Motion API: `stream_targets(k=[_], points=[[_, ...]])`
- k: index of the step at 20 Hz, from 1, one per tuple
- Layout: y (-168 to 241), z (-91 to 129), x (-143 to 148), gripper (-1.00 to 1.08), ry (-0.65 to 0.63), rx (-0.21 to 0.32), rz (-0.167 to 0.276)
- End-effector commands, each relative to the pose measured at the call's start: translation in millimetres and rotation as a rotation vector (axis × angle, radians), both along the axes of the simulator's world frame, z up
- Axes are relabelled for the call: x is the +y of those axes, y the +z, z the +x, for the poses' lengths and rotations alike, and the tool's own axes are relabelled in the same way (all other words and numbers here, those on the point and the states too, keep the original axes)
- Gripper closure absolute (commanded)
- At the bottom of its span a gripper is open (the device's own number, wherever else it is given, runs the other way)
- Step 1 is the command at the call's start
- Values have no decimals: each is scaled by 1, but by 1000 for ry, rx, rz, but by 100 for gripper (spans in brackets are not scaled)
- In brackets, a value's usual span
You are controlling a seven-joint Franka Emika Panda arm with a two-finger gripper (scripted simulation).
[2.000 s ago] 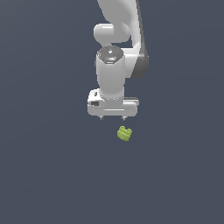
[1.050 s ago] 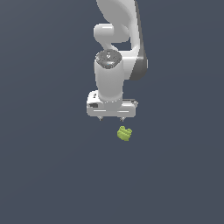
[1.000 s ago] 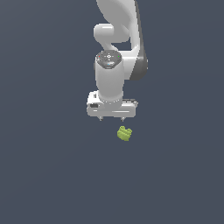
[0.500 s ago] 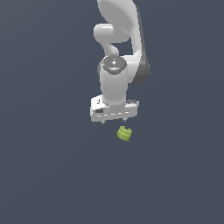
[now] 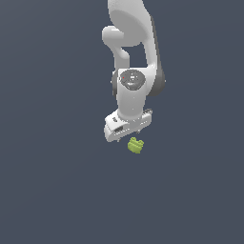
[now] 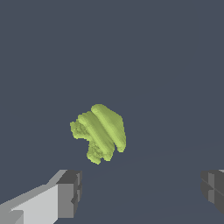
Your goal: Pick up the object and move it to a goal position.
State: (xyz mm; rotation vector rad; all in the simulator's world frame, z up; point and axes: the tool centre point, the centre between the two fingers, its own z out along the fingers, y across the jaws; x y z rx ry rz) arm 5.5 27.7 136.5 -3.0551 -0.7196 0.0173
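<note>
Object: small lime yellow-green lumpy piece, ridged and knobby; lies free just below the gripper, untouched.

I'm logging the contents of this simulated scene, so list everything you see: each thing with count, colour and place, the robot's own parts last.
Lumpy object: one, lime yellow-green, lying on the dark surface just beyond the gripper, toward the exterior view's right of it; the wrist view shows its ridged, knobby top, apart from both fingers.
Surface: one, plain dark grey-blue, filling the whole background.
Arm: one, white with grey joints, coming down from the top of the exterior view.
Gripper: one, white, low over the surface beside the object, holding nothing.
Fingers: two, grey pads on white mounts, spread wide in the wrist view.
</note>
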Motion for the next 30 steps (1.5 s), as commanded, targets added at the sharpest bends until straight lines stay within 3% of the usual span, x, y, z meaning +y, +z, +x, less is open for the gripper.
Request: stream_targets(k=[1, 16, 30], points=[[-6, 1, 5, -92, 84, -1, -1], [-35, 3, 32, -92, 503, -9, 1], [-44, 3, 38, -92, 583, -11, 3]])
